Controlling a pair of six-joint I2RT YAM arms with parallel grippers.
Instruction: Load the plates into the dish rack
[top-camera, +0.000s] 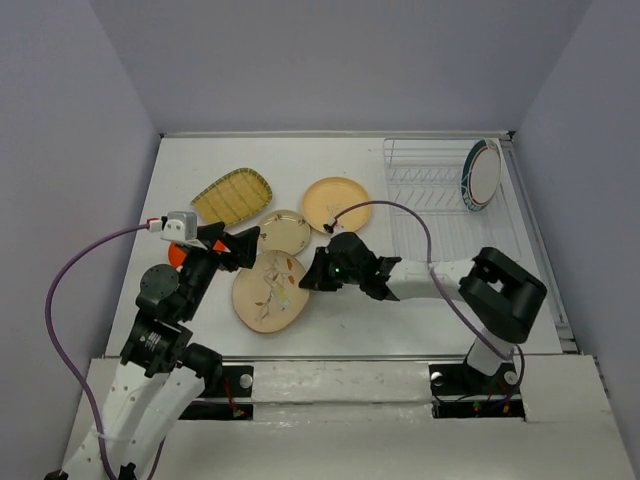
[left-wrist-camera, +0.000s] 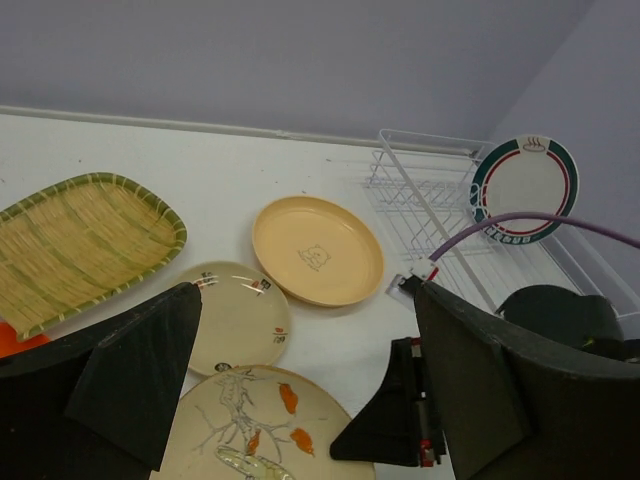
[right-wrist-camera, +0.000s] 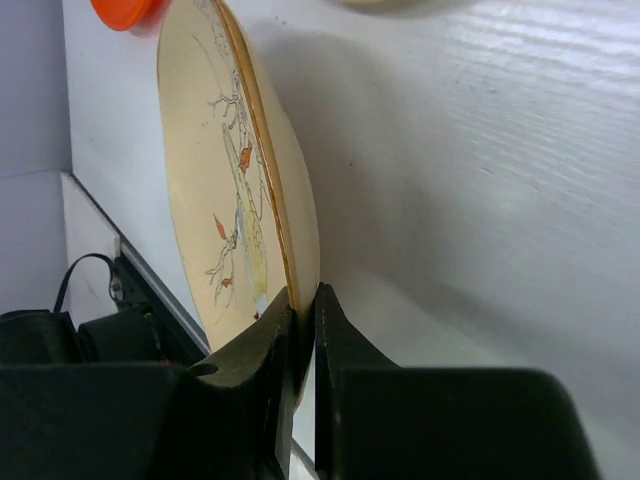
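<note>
My right gripper (right-wrist-camera: 303, 300) is closed on the rim of the cream oval leaf-print plate (right-wrist-camera: 225, 190), one finger on each face of the edge. From above, that gripper (top-camera: 310, 278) meets the plate (top-camera: 268, 292) at its right edge, with the arm stretched across the table (top-camera: 400, 330) from the right. The pinched edge is off the surface. My left gripper (top-camera: 238, 243) has its jaws spread wide and holds nothing; it hangs above the oval plate's far-left edge, and its wrist camera looks out between the fingers (left-wrist-camera: 140, 370) over the plates.

The dish rack (top-camera: 430, 195) sits in the far right corner, its right side along the table's edge near the wall. Bare tabletop shows between the rack and the round orange-tan plate (top-camera: 337, 203), and a strip runs along the near edge in front of the oval plate.

I count six plates, one rack and two arms. One plate, the white one with the green-red rim (top-camera: 481, 174), stands upright at the rack's far right end. Five are on the table: the oval plate, the orange-tan plate, the small beige floral plate (top-camera: 283, 231) just beyond the oval one, the yellow-green woven-look plate (top-camera: 232, 196) at far left, and the small orange-red plate (top-camera: 176, 255), mostly hidden under the left arm.
</note>
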